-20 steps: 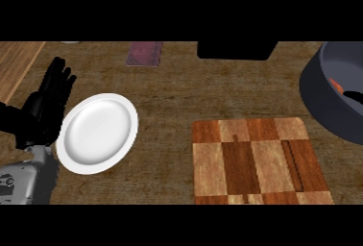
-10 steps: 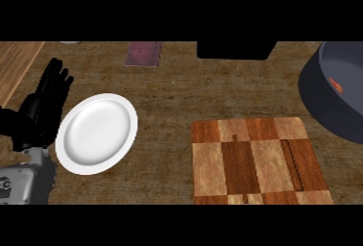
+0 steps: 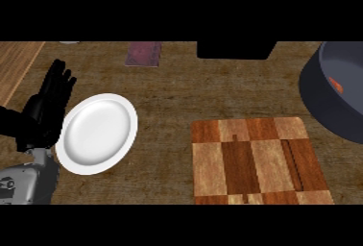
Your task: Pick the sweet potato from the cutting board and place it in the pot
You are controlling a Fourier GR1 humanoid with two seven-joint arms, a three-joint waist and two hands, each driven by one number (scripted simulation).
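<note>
Left hand (image 3: 44,115) fingers straight, apart | pot (image 3: 327,103): orange bit inside | plate (image 3: 96,133) bare

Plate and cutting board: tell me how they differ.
The plate is white and round; the cutting board is a rectangle of light and dark wood blocks. The plate lies at the left, beside the open left hand; the cutting board lies at the right, near the dark pot. The plate has a raised rim; the cutting board looks flat. Both rest on the counter, and nothing lies on either.
</note>
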